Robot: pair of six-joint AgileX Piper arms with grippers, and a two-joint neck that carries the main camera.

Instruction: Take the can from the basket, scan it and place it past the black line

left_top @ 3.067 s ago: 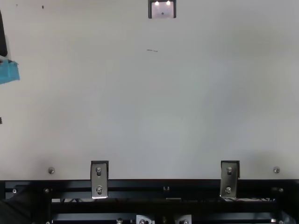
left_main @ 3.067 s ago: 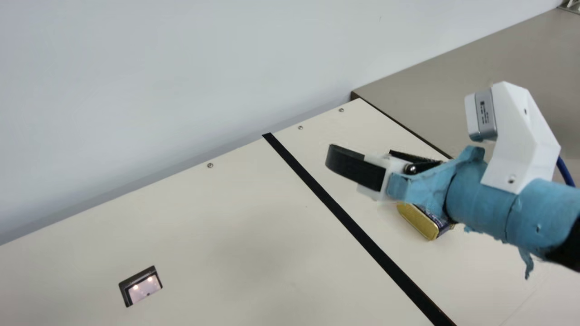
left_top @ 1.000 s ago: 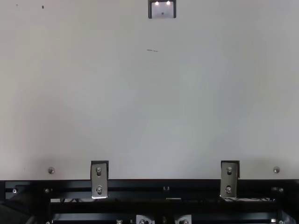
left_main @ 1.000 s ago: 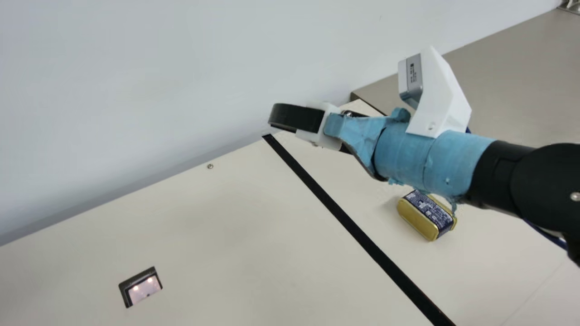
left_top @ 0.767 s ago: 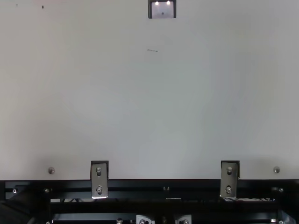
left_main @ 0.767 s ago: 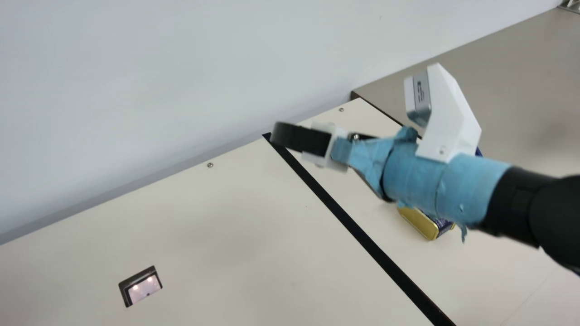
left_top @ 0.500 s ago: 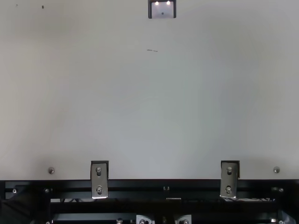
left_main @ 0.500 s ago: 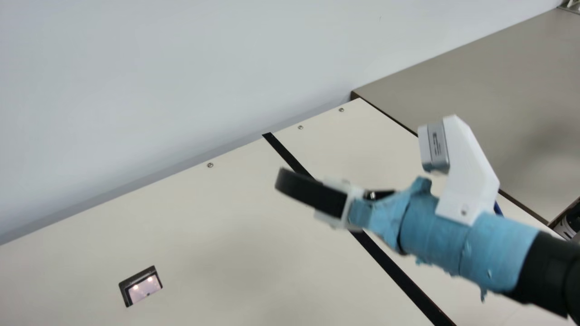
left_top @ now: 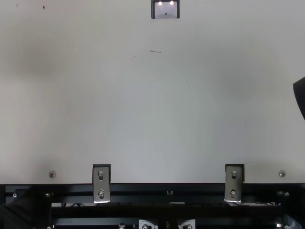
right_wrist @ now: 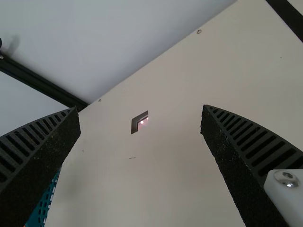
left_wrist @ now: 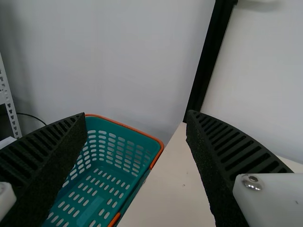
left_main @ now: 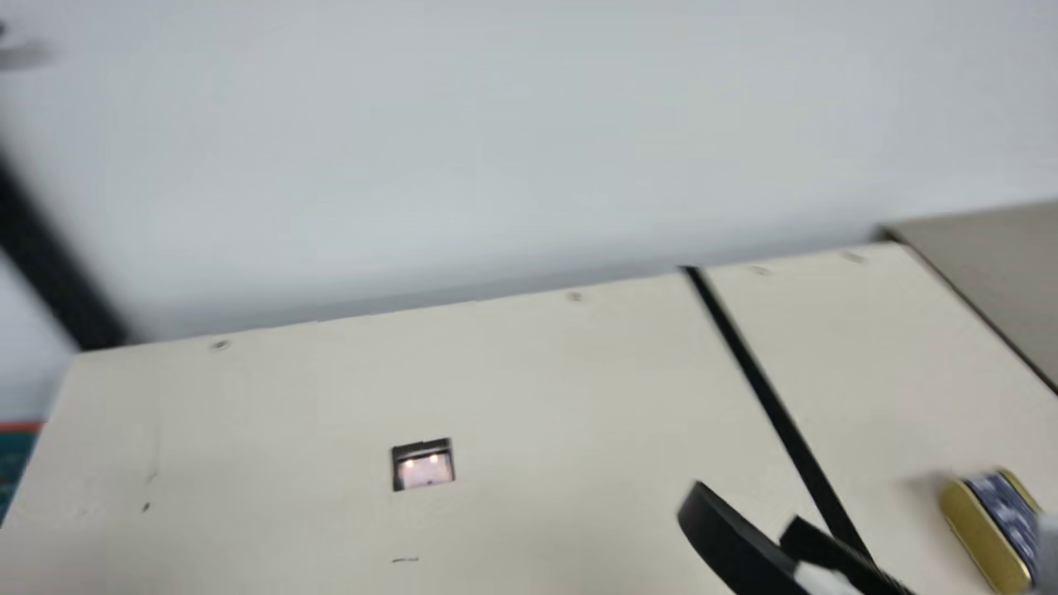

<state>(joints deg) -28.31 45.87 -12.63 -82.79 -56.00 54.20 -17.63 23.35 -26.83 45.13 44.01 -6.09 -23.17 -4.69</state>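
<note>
At the main view's lower right, my right gripper (left_main: 748, 521) is low in front of the black line (left_main: 777, 405), its fingers apart. The gold can with a dark blue label (left_main: 979, 521) lies on the table beyond that line, at the right edge. In the right wrist view, my right gripper (right_wrist: 141, 113) stands open with nothing between its fingers. The scanner window (left_main: 423, 467) is lit, left of the gripper. My left gripper (left_wrist: 136, 118), in its wrist view, is open and empty, facing the green basket (left_wrist: 123, 126) with an orange rim.
The cream table (left_main: 529, 380) meets a pale wall (left_main: 496, 149) at its back edge, with a black post (left_main: 58, 273) at the back left corner. A grey-brown surface (left_main: 1000, 264) adjoins on the right. Metal brackets (left_top: 101, 183) sit at the front edge.
The neck camera has turned toward the left. In the top view, a dark part of my right gripper has come in at the right edge; the left arm's blue-taped part has left the left edge.
</note>
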